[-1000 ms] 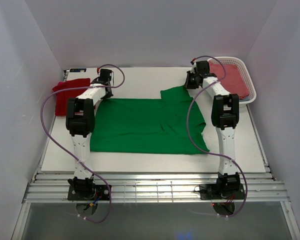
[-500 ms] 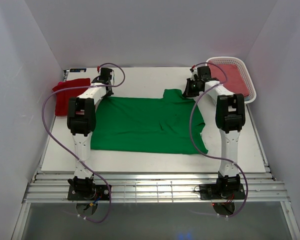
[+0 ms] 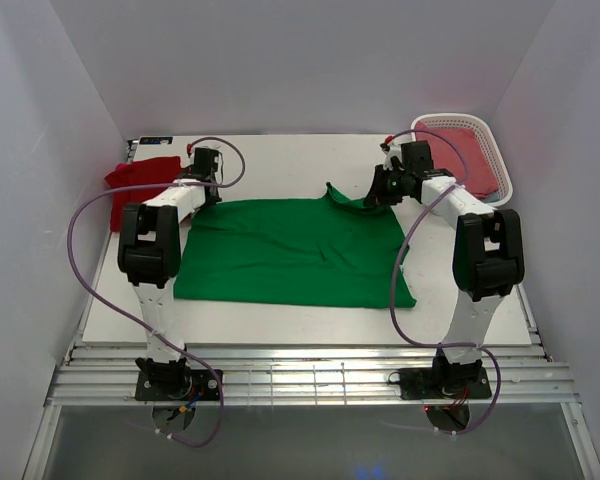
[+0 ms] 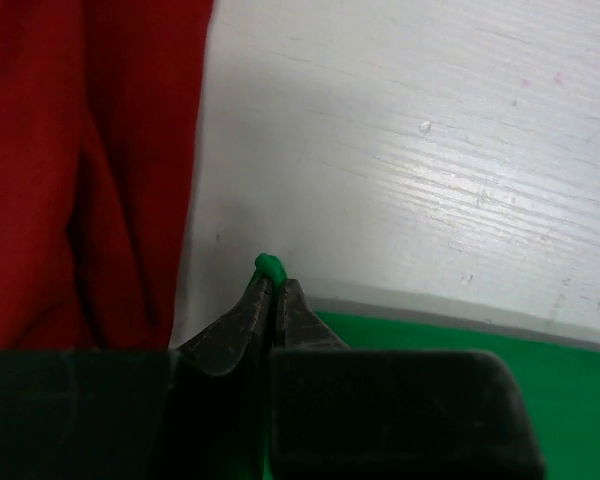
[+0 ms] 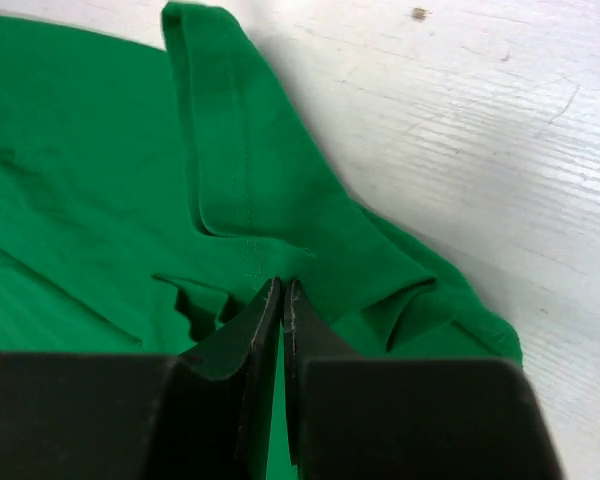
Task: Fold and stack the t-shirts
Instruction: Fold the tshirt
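The bright green t-shirt (image 3: 290,250) lies spread flat across the middle of the white table. My left gripper (image 3: 206,196) is at its far left corner, shut on the cloth. In the left wrist view a small nub of green t-shirt (image 4: 268,265) pokes out past the left gripper (image 4: 273,288). My right gripper (image 3: 373,197) is at the far right, shut on a bunched fold of the green t-shirt (image 5: 230,170); the right gripper (image 5: 281,292) pinches fabric near a sleeve seam. The deep red t-shirt (image 3: 135,182) lies crumpled at the far left, beside the left gripper, and fills the left of the left wrist view (image 4: 80,170).
A white basket (image 3: 450,118) holding red cloth (image 3: 470,158) stands at the far right corner, just behind the right wrist. Bare white table (image 3: 290,160) runs along the back. Purple cables loop off both arms. White walls enclose the table on three sides.
Both elbows have swung outward, the left to the left and the right to the right. The green shirt's far right part has been lifted off the table. The right jaws closed fully.
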